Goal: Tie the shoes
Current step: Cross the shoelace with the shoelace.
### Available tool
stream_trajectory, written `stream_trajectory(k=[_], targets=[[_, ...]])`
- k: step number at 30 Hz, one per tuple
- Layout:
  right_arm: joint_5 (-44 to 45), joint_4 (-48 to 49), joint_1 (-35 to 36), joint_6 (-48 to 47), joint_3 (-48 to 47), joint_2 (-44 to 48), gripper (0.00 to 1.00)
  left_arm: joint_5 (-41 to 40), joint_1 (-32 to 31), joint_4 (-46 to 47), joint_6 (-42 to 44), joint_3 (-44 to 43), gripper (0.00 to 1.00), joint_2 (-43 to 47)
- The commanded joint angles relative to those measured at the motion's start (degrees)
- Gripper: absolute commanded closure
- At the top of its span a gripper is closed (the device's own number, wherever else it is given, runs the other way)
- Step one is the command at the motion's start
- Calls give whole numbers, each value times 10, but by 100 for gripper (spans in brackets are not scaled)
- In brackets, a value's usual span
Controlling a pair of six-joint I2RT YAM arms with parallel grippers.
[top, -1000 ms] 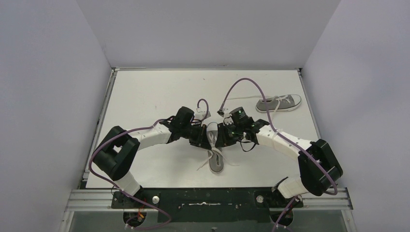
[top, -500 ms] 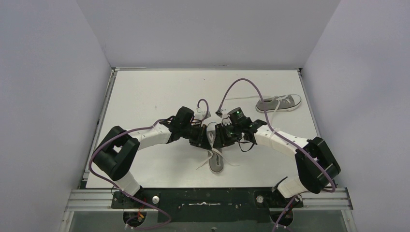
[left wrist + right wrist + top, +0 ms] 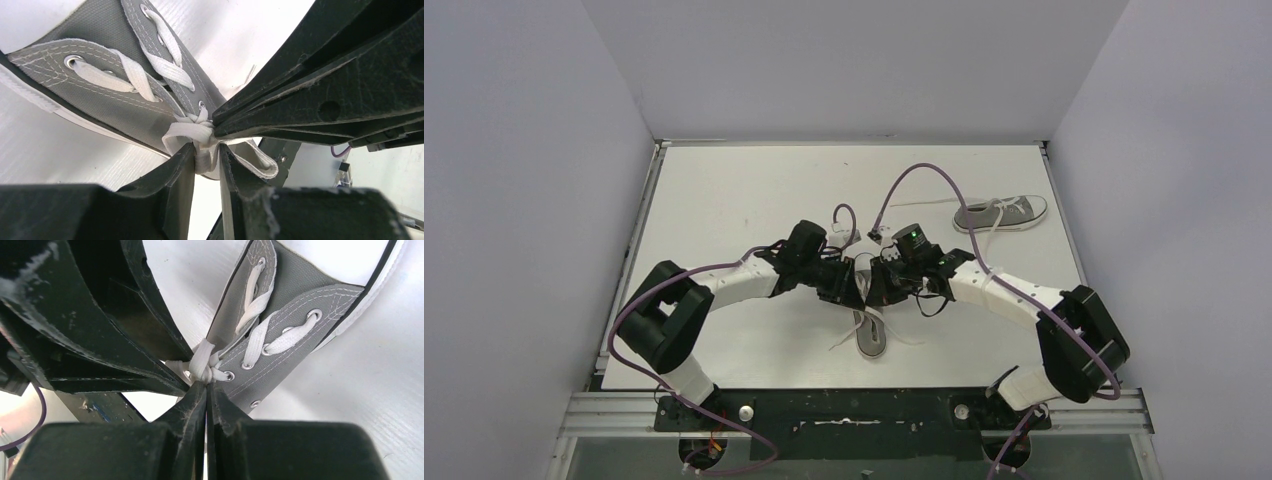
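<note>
My left claw (image 3: pixel 206 150) is sitting slightly apart, with a strand of white lace (image 3: pixel 204 157) running through the gap. My right claw (image 3: pixel 206 388) is nearly shut on the lace right at the knot (image 3: pixel 202 365). Both tips are meeting nose to nose over the near shoe (image 3: pixel 871 340) mid-tabletop (image 3: pixel 724 190), with the arms bowing inward from wide elbows. The other shoe (image 3: pixel 1001 213) is sitting far right, laces trailing.

- I read the small grey low-top sneaker (image 3: pixel 95 107) as matt woven canvas with pale stitching; its sole edge (image 3: pixel 35 94) looks like smooth white rubber.
- The flat white laces (image 3: pixel 165 47): soft woven cloth.
- Round eyelets (image 3: pixel 74 61): shiny metal.
- Left gripper (image 3: pixel 206 165), black fingers (image 3: pixel 170 180): matt, scuffed plastic.
- White table (image 3: pixel 744 200): smooth, with a faint sheen.
</note>
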State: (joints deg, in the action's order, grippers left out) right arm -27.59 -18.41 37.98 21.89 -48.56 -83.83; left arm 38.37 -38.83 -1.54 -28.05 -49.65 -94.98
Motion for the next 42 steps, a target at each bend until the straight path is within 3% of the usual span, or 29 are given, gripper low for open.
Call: stream_trajectory(k=[1,7,18,21,23,28,42], targets=[[3,18,3,11,-20,32,100,5,-4,36,-1,-21,79,-4],[4,-8,4,7,-24,47,100,-13,-2,28,-7,-27,89,-12],[-2,-6,3,-3,-21,57,100,-7,3,45,-14,-26,88,-10],[24,-8,-2,10,-19,53,100,-5,5,44,-12,-25,92,-7],[28,-3,-6,14,-16,49,91,-4,5,42,-10,-24,93,-4],[13,4,-3,7,-27,13,79,2,4,41,-9,-23,93,-4],[38,18,5,7,-46,-35,72,18,2,25,11,-35,88,-9]])
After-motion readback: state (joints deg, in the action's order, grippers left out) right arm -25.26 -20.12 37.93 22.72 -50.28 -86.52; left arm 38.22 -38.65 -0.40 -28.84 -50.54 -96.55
